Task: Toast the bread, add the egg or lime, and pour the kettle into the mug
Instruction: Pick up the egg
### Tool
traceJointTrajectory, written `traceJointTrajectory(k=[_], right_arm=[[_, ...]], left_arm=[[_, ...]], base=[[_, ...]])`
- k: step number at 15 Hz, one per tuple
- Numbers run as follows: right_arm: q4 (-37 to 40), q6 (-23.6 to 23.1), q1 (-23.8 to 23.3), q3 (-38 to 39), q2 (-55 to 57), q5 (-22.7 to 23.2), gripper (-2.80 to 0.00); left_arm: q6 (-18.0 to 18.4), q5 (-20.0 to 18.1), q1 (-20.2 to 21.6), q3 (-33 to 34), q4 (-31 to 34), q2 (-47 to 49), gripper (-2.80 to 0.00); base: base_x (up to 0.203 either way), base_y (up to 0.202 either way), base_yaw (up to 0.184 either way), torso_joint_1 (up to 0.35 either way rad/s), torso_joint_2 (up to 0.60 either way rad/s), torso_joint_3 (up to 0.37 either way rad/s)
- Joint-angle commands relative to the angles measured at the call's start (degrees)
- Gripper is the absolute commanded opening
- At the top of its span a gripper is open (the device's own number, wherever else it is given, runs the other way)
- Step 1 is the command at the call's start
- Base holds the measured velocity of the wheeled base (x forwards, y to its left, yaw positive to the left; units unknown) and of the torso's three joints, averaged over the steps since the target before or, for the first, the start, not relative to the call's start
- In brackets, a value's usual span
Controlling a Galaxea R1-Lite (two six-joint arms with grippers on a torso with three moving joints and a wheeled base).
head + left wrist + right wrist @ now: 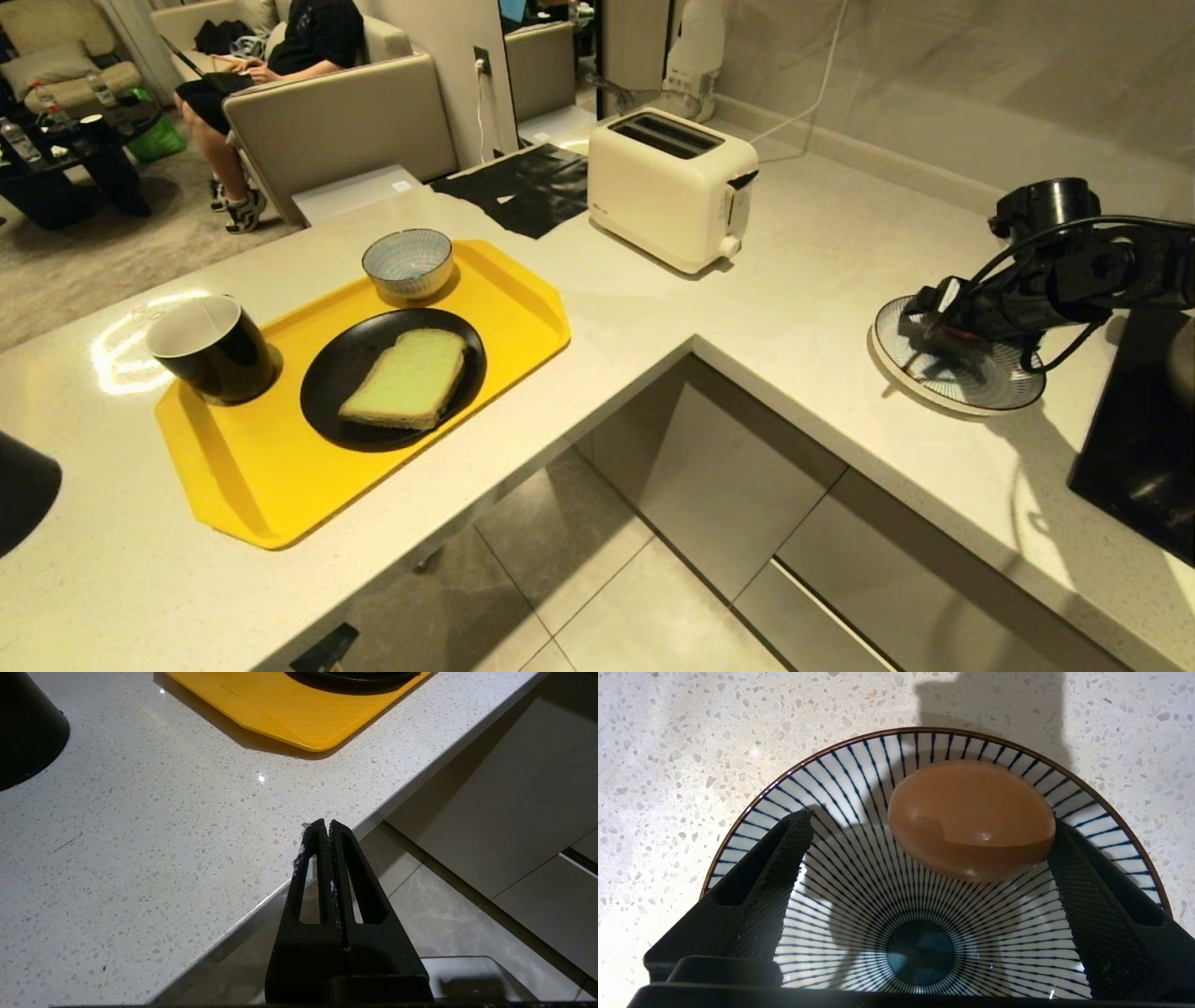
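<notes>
Egg: the egg [971, 819] lies on its side in a striped plate [859, 877], up the slope toward the far rim rather than over the dark blue centre; we judge the dished shape keeps it from rolling onto the counter [803, 308].
Right gripper: our right gripper [924, 849] hangs just over that plate with its fingers spread wide, holding nothing. One finger [1092, 891] sits right at the egg's end, perhaps touching, while the other stands well apart across bare plate. We read this as lining up to close on the egg, and the egg is off-centre in the gap.
Bread: the bread [408, 378] lies flat on a black plate [327, 392] on the yellow tray [252, 485], not yet in the toaster [667, 187], whose slots are empty.
Mug: the mug [210, 347] stands at the tray's left corner, a small striped bowl [408, 263] at its back.
Left gripper: our left gripper [326, 828] is parked off the counter edge, fingers pressed together, empty.
What each view gives: the head view hides the egg behind our right arm; only the right wrist view shows it. The left wrist view alone shows the closed left fingers. A dark rounded shape [23, 490] at the left edge may be the kettle; we cannot tell.
</notes>
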Motion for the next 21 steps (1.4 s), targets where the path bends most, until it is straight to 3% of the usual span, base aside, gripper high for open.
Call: traceJointTrajectory(k=[1,21], right_arm=[[0.1,0.0,-0.1,0.1,0.3,-0.1,0.00],[0.0,-0.3,-1.8,-0.4,-1.0,-0.1,0.00]], left_arm=[[0.0,0.0,0.0,0.0,0.0,-0.1,-2.80],[0.0,0.0,0.0,0.0,0.0,0.0,-2.80]], base=[[0.000,0.000,0.000,0.000,0.00,0.000],[0.000,0.000,0.000,0.000,0.00,0.000]])
